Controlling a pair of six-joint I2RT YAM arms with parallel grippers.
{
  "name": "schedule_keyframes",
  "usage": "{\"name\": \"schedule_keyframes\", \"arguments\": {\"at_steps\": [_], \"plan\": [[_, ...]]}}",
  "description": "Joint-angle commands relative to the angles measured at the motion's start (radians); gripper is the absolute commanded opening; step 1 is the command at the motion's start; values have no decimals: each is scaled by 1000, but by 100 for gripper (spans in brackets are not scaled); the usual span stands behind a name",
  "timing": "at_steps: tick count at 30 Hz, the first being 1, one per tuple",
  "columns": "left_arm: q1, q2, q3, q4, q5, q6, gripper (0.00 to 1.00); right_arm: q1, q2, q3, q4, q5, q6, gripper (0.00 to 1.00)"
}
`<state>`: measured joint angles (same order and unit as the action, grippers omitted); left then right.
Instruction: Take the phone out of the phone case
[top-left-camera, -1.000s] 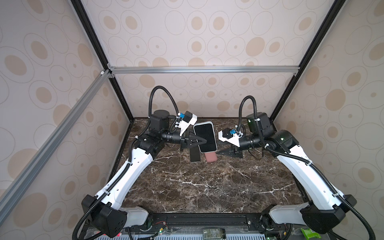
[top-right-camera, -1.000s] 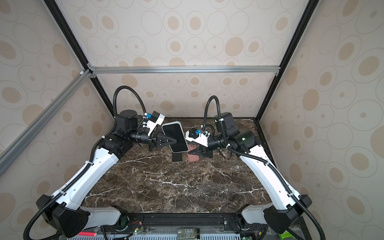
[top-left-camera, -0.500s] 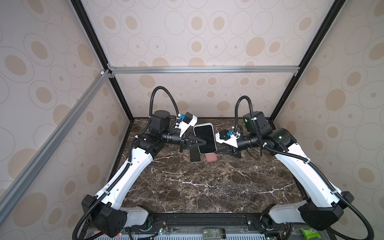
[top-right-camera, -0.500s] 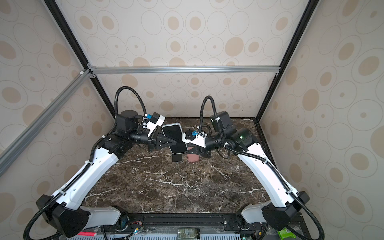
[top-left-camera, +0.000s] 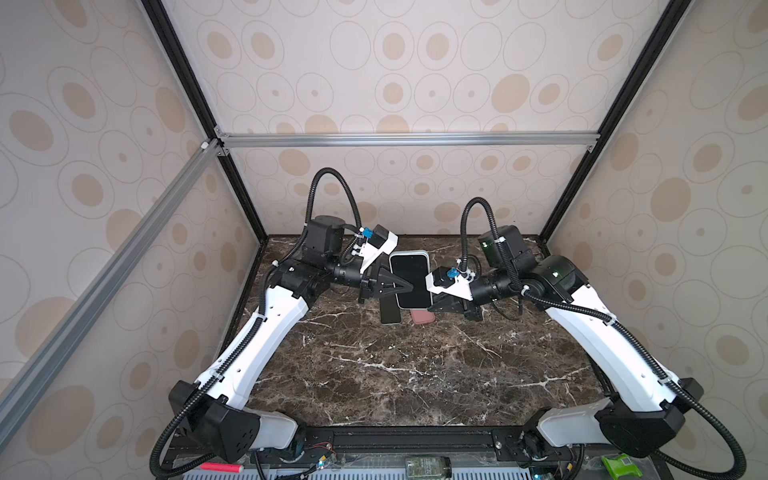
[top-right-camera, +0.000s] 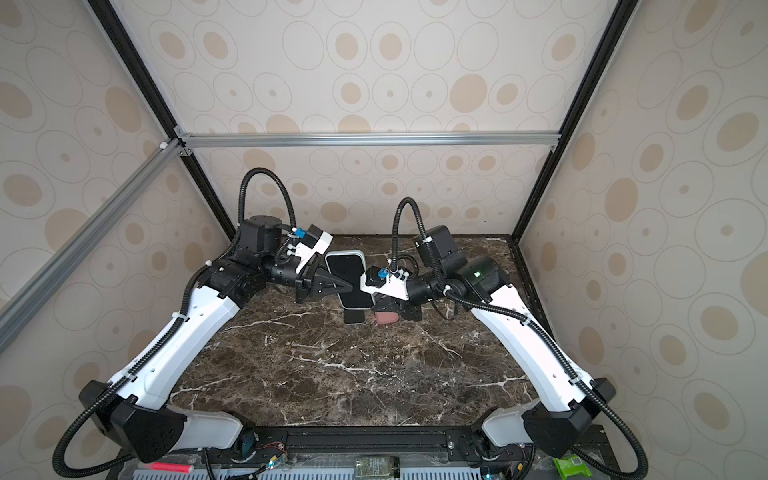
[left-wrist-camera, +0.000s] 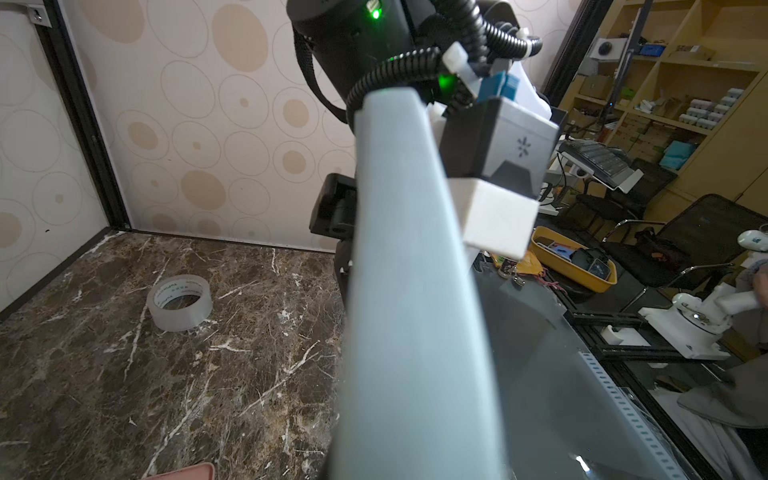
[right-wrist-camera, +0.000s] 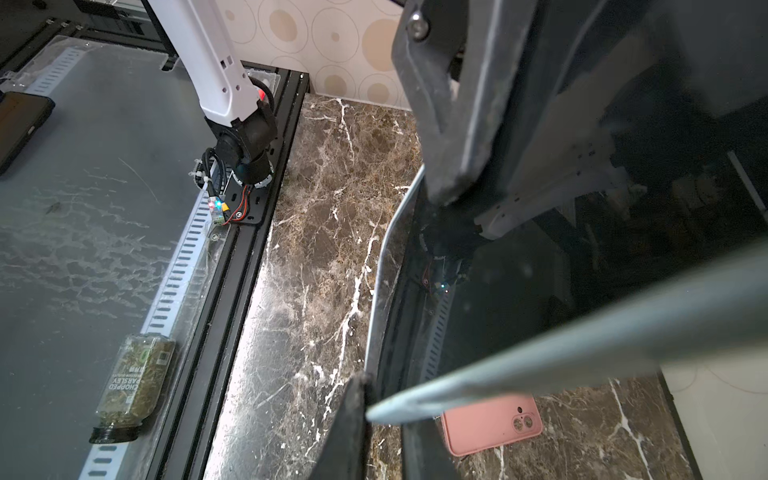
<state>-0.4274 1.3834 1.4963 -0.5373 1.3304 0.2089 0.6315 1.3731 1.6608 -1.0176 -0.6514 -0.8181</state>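
The left hand (top-left-camera: 405, 286) is pressed together on the phone (top-left-camera: 411, 266). It pinches the long edge at 9 o'clock and holds the phone clear of the worktop (top-left-camera: 415, 374), screen up toward the top views. The right hand (right-wrist-camera: 403, 291) straddles the opposite long edge near 4 o'clock. I cannot tell whether its jaws have bitten yet.

The phone sits inside its pale case (left-wrist-camera: 411, 291), whose rim wraps the glass. I judge the phone to be stiff and fairly heavy, with a slick, breakable screen, so the grip should rest on its edges and stay firm. The case looks soft-walled and should flex. The best purchase is probably its lip at a corner, away from the left pinch, peeling outward.

Below, at 6 o'clock, a pink case (top-left-camera: 423, 316) and a dark phone (top-left-camera: 390, 311) lie on the worktop.
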Motion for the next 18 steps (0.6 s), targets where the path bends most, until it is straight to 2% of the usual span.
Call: {"name": "schedule_keyframes", "arguments": {"at_steps": [1,11,18], "plan": [[2,34,71,-87,-2,78,0,65,-12,11,-19,-1,-82,9],[-37,76,85,-178,-12,147,0,140,-23,11,11,63,-104,0],[-86,101,73,-275,-18,227,0,164,-64,-29,86,139,-122,0]]}}
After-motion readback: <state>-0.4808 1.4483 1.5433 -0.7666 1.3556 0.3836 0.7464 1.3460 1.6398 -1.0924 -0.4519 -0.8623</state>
